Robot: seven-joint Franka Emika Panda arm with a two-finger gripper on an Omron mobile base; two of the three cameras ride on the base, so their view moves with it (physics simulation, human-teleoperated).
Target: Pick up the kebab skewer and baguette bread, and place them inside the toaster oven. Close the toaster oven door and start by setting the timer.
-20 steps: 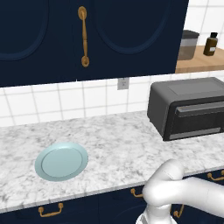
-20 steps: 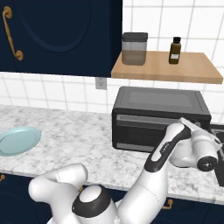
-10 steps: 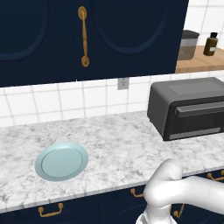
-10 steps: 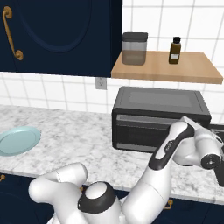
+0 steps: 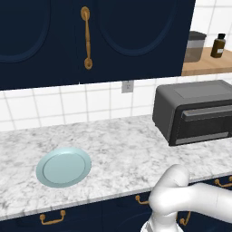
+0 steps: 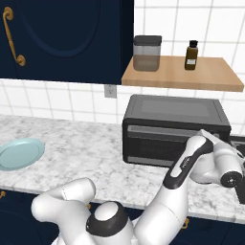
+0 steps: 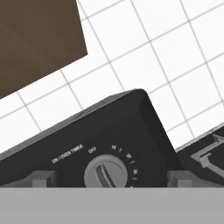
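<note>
The toaster oven [image 5: 195, 113] is a dark grey box at the right of the marble counter, also seen from the other side as toaster oven [image 6: 172, 129]. Its door [image 5: 204, 124] is shut, bar handle across the top. My gripper [image 7: 111, 178] is open in front of the oven's right end, where the white wrist [image 6: 222, 165] hangs. One dark fingertip [image 7: 43, 178] shows on each side of the grey timer knob [image 7: 106, 172], which sits under the printed dial marks and is not touched. The kebab skewer and the baguette bread are out of view.
A light blue plate [image 5: 63, 166] lies bare on the counter's left. A wooden shelf [image 6: 182, 76] above the oven carries a grey jar [image 6: 147, 53] and a brown bottle [image 6: 191, 55]. Navy cabinets with a brass handle [image 5: 86, 36] hang over the tiled wall.
The wrist has drifted slightly right and down in front of the oven's right end. The gripper has stayed open, and the oven and plate have not moved.
</note>
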